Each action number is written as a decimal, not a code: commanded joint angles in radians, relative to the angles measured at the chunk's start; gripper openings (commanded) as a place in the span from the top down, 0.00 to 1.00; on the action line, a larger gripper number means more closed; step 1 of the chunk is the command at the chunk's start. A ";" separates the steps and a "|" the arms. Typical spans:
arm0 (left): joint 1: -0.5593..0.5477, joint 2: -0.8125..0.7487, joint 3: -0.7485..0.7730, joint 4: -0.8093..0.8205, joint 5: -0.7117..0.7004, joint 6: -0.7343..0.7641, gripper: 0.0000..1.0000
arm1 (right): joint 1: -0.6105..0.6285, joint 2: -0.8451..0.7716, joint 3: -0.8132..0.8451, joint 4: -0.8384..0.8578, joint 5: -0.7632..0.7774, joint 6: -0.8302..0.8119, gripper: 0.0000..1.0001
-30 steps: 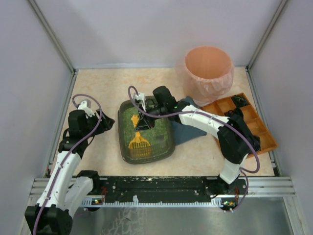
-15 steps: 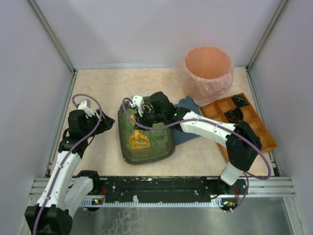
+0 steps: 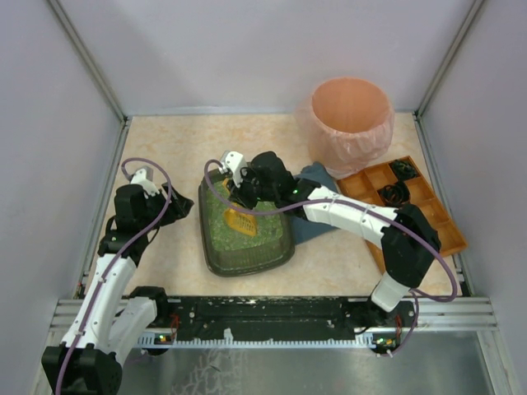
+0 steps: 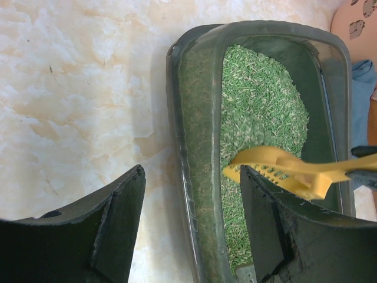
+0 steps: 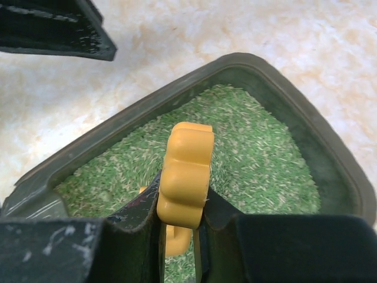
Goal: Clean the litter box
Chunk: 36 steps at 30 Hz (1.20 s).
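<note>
From above, the litter box [image 3: 244, 265] sits mid-table, with the right gripper [image 3: 243, 191] over its far end pinching a yellow scoop [image 3: 240, 220]. Left wrist: the left gripper [image 4: 191, 174] is spread wide (holding nothing) just beside the litter box's left wall. Right wrist: the scoop handle is clamped between the fingers [image 5: 132, 221], with green litter [image 5: 265, 171] below.

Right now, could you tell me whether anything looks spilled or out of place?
No litter shows on the table around the litter box. The green litter covers the tray floor from side to side, and the box sits slightly askew to the table edge.
</note>
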 commanded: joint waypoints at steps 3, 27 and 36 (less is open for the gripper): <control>0.006 0.003 -0.009 0.022 0.019 0.009 0.29 | -0.022 -0.051 0.085 0.072 0.226 -0.097 1.00; 0.005 0.000 -0.014 0.031 0.033 0.004 0.29 | -0.030 -0.148 0.111 -0.028 -0.077 0.161 1.00; 0.006 0.002 -0.014 0.031 0.033 0.006 0.29 | -0.084 -0.047 0.134 -0.047 -0.407 0.192 1.00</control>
